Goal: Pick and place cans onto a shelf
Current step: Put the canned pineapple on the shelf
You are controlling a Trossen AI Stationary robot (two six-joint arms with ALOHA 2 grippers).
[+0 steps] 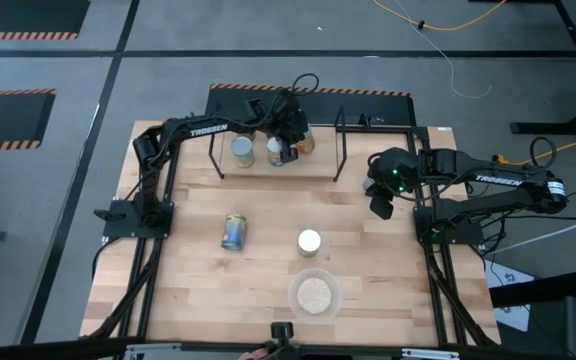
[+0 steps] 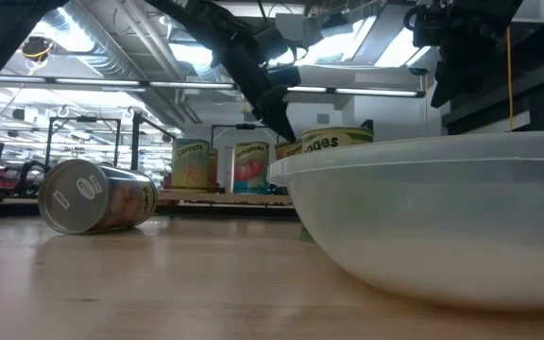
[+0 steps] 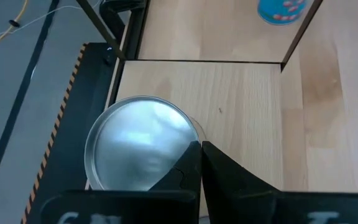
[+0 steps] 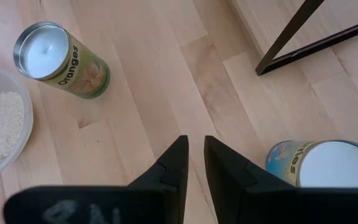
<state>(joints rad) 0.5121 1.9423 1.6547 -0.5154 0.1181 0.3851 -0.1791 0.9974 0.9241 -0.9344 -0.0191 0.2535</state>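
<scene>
Closest to the low camera sits the clear bowl (image 2: 433,217) of pale grains, out in front of the shelf (image 1: 320,172) and no part of the job. By my reading the task is roughly at its midpoint. Four cans stand on the shelf board: a yellow-green can (image 1: 242,151) toward its left end with another partly hidden behind it, a blue can (image 1: 274,153) just beside it, and a fourth can (image 1: 305,142) under the left gripper (image 1: 290,125), which hangs over the board's middle. Off the shelf, a toppled can (image 1: 233,231) lies on its side in front of the shelf's left half, and the Oranges can (image 1: 309,241) stands upright in front of its right half, between shelf and bowl. The left wrist view adds what the top view hides: the left gripper's fingers are pressed together, grasping nothing, with the fourth can's silver top right against one finger (so that can looks set down already). The right gripper (image 1: 381,205) waits just off the shelf's right end, its fingers a slit apart and empty. Its wrist view shows a seventh can (image 4: 325,165), blue-labelled, standing close by it in front of the shelf's right upright; the arm covers most of it from above. So three cans in sight are left to place, the toppled one being the awkward one, I'd guess.
</scene>
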